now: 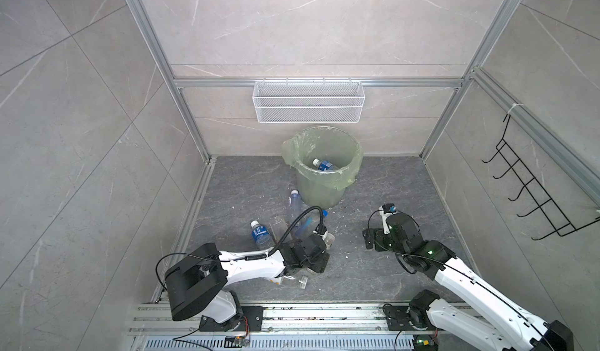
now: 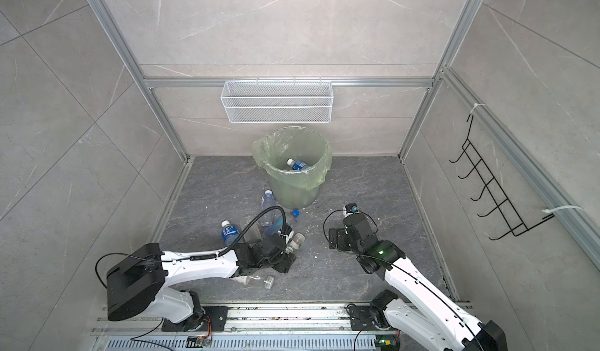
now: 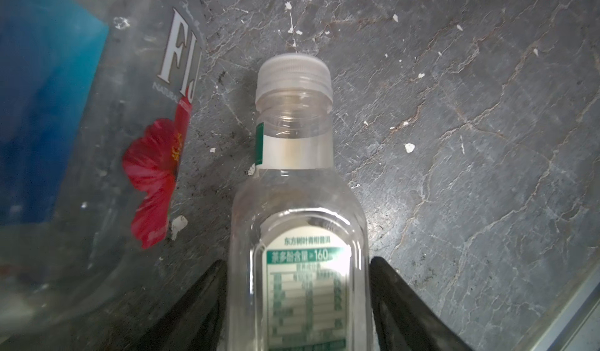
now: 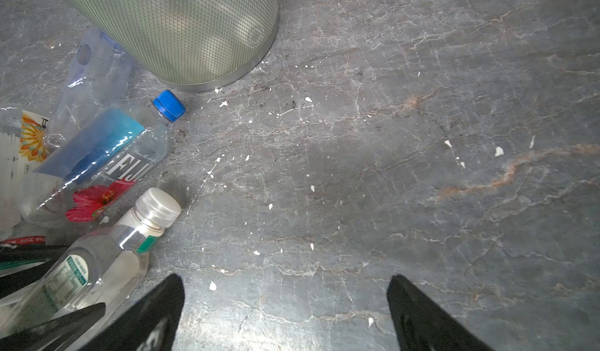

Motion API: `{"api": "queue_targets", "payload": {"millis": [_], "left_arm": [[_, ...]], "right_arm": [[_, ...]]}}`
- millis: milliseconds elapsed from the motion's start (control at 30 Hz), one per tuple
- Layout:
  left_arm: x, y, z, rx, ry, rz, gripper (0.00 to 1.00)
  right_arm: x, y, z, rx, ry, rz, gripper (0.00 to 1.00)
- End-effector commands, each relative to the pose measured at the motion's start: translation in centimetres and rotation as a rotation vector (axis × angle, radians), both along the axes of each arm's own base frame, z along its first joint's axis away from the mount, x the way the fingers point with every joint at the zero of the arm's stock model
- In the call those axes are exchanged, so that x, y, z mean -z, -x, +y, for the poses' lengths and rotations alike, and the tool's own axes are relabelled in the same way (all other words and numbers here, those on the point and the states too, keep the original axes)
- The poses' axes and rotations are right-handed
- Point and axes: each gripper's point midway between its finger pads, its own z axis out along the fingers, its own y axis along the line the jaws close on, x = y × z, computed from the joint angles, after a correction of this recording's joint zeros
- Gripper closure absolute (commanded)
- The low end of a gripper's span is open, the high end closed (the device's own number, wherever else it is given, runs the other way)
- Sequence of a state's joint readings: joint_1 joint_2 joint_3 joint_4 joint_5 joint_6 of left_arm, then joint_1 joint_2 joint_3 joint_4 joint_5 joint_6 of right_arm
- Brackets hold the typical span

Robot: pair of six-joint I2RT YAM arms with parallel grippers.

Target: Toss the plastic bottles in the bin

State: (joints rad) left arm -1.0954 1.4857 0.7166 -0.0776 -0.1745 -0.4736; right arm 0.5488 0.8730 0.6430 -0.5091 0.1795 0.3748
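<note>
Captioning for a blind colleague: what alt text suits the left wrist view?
A clear white-capped bottle sits between the left hand's black fingers, dark stone floor behind. A Fiji bottle with a red flower lies beside it.

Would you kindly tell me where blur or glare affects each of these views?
Left wrist view: the Fiji bottle is soft, and glare bleaches the label of the green-labelled bottle. Right wrist view: sharp, with glints on the Fiji bottle. Both top views: evenly lit, only soft shadows on the floor.
</note>
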Motion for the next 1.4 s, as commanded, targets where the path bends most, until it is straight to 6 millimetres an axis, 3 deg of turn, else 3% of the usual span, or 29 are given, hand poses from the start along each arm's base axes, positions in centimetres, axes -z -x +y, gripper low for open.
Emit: {"api": "queue_targets", "payload": {"millis": [0, 267, 400, 567, 1000, 1367], "left_arm": [[-0.3, -0.2, -1.0, 0.025, -0.01, -0.002, 0.29], [0.2, -0.3, -1.1, 0.027, -0.034, 0.005, 0.33], [-0.5, -0.4, -1.2, 0.03, -0.022, -0.011, 0.4], [-1.7, -0.3, -1.0, 0.039, 0.007, -0.039, 0.43], [-10.0, -0.7, 2.5, 0.007, 0.206, -0.298, 0.34], [-16.3, -1.2, 7.4, -0.069, 0.298, -0.481, 0.24]], "right_arm": [[-0.2, 0.3, -0.5, 0.026, 0.0, 0.001, 0.01], [-0.1, 0.3, -0.5, 0.025, 0.001, 0.003, 0.0], [0.0, 0.3, -0.5, 0.025, 0.002, 0.004, 0.0], [0.0, 0.3, -0.4, 0.024, 0.002, 0.005, 0.0], [-0.3, 0.3, -0.7, 0.036, 0.003, -0.007, 0.01], [-0.2, 0.4, -0.5, 0.024, -0.004, -0.005, 0.0]]}}
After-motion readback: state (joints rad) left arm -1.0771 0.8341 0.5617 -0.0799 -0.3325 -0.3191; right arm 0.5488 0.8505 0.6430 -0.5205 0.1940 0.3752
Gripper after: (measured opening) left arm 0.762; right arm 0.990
